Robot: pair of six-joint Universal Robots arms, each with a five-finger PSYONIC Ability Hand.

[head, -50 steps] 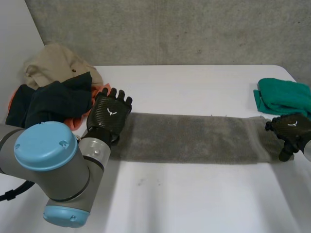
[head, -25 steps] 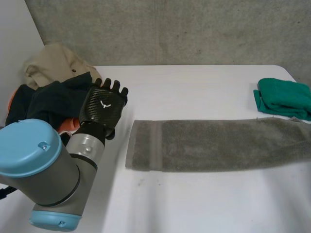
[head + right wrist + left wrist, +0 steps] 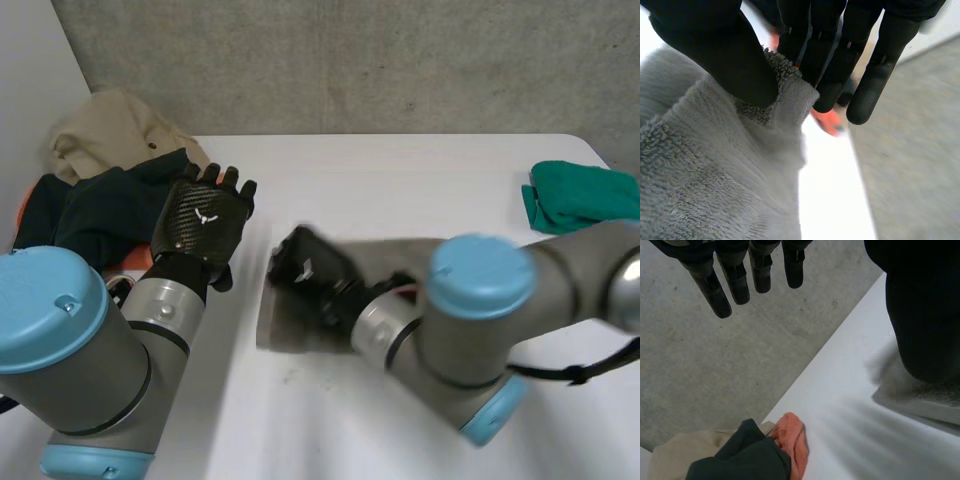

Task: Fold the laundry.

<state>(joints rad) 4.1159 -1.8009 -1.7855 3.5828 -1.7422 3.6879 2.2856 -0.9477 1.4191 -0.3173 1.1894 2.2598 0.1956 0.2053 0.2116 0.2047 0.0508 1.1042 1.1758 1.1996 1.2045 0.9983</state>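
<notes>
While pinching one end of the towel (image 3: 705,190) in the right hand (image 3: 305,262), over its other end on the table (image 3: 400,180), hovering with the left hand (image 3: 205,222) open beside it.

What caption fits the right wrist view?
Right hand pinching a grey towel over the white table.

L hand (image 3: 735,280) fingers straight; table (image 3: 840,360) w/ grey towel (image 3: 930,392) corner & clothes pile (image 3: 740,455) apart.
</notes>
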